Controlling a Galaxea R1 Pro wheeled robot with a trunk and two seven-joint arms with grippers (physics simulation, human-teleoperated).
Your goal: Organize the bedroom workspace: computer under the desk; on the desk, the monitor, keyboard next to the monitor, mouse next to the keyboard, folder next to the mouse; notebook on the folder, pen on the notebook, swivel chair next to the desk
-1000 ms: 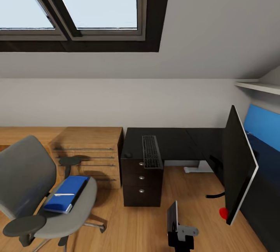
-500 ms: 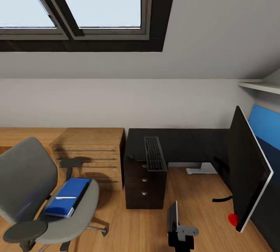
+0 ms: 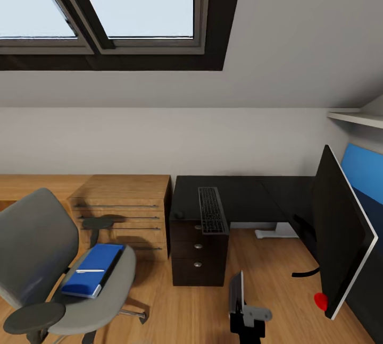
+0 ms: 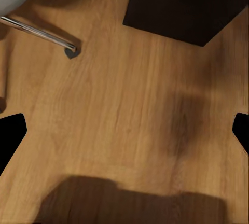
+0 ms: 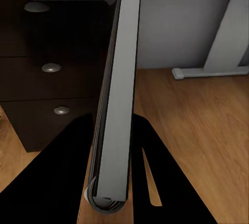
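Two claws visible. Left gripper (image 4: 124,130) released, black fingertips (image 4: 11,136) spread wide apart above bare wooden floor (image 4: 119,94), near a chrome leg of the swivel chair (image 3: 37,248) and a corner of the black drawer unit (image 3: 197,251). Right gripper (image 5: 114,123) clenched on a thin flat slab (image 5: 124,53) with a grey edge, one finger on each face; seen at bottom centre of the head view as an upright panel (image 3: 235,291), edge-on, above the floor in front of the drawers.

Swivel chair at lower left, well apart from the desk (image 3: 244,192). Folder (image 3: 91,270) lying flat on the grey seat, a white stripe across its top. Keyboard (image 3: 211,210) at centre, lying on the black desktop above the drawer unit, long side running away from the camera. Monitor (image 3: 340,237) at the right edge, tilted, black face turned toward the room, blue back panel (image 3: 361,171) behind it; cannot tell whether its base rests on the desktop. Oak drawer unit (image 3: 125,208) between chair and desk.
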